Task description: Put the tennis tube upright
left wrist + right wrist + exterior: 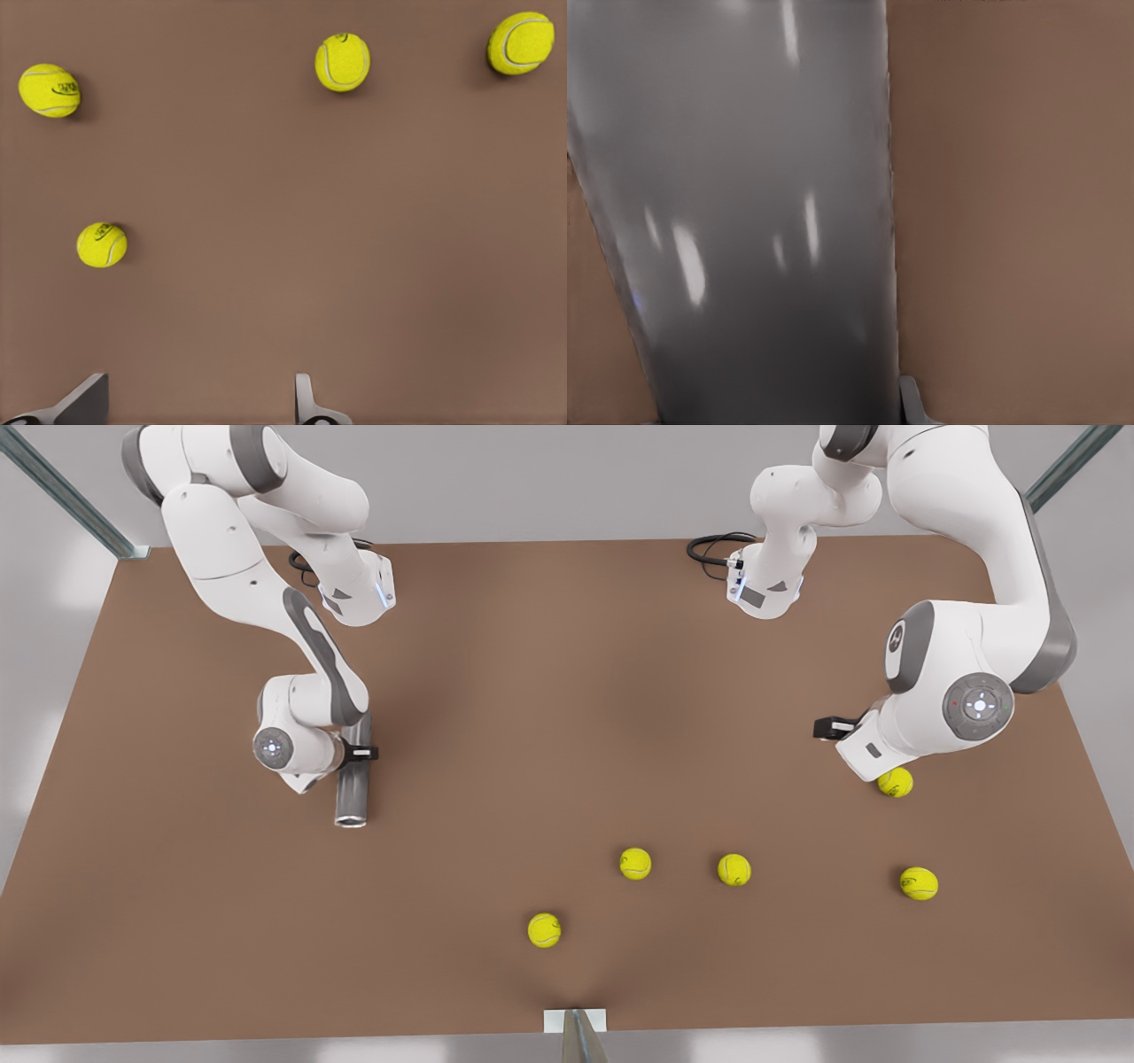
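a: brown counter [567, 691] under grey walls, with metal struts at the corners of the frame.

b: where is the tennis tube [354, 775]?

a: left of centre in the front view, lying flat on the counter, its silvery rim toward the bottom of the frame. the right hand [359, 753] sits across its middle, a dark finger showing on the tube's right side. in the right wrist view the grey tube [753, 221] runs right up against the camera, and a fingertip [914, 403] touches its edge. so that hand is closed around the tube.

b: and the other one?

a: the left hand [833, 728] waits at the right of the front view, well apart from the tube, just above one tennis ball [895, 782]. its wrist view shows two fingers [306, 403] spread wide, holding nothing, above bare counter [283, 266] with four tennis balls [342, 62] beyond.

b: how many balls altogether?

a: five, all in the lower right part of the front view.
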Robot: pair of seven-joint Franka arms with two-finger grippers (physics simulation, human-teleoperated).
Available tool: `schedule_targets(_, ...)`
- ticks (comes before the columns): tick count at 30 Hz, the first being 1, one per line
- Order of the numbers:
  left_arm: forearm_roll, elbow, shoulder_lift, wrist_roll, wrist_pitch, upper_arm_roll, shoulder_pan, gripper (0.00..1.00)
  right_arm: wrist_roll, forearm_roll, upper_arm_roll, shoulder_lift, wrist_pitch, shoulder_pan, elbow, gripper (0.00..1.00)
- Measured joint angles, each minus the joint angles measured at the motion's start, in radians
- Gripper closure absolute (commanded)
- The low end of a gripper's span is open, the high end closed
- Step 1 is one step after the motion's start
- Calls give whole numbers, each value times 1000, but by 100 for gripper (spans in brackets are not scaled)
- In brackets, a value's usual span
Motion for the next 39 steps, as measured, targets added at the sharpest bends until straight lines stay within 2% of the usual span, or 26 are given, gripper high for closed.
schedule_targets(4, 0, 0, 0, 1, 1, 0, 0, 0, 2, 2, 0, 0, -3, 67, 37, 28)
schedule_targets(10, 0, 6, 1, 1, 2, 0, 1, 0, 7, 4, -6, 16, -11, 344, 174, 27)
schedule_targets(18, 0, 6, 1, 1, 1, 0, 2, 0, -6, 1, -39, 135, -9, 580, 366, 27)
schedule_targets(21, 0, 6, 2, 1, 3, 0, 1, 0, -76, -8, -40, 217, -7, 665, 485, 26)
schedule_targets(25, 0, 6, 3, 1, 5, 0, 2, 0, -185, -13, -55, 278, 1, 735, 566, 25)
schedule_targets(30, 0, 6, 3, 1, 3, 0, 2, 0, -508, -27, -102, 281, 1, 769, 567, 25)
schedule_targets(34, 0, 6, 3, 1, 3, 0, 2, 0, -520, -112, -107, 283, 1, 785, 567, 24)
schedule_targets(36, 0, 6, 3, 1, 3, 0, 2, 0, -520, -114, -107, 293, 1, 786, 581, 20)
schedule_targets(37, 0, 6, 3, 1, 3, 0, 1, 0, -518, -113, -107, 299, 1, 789, 585, 9)
schedule_targets(39, 0, 6, 3, 1, 3, 1, 1, 0, -518, -113, -107, 312, 4, 792, 589, 7)
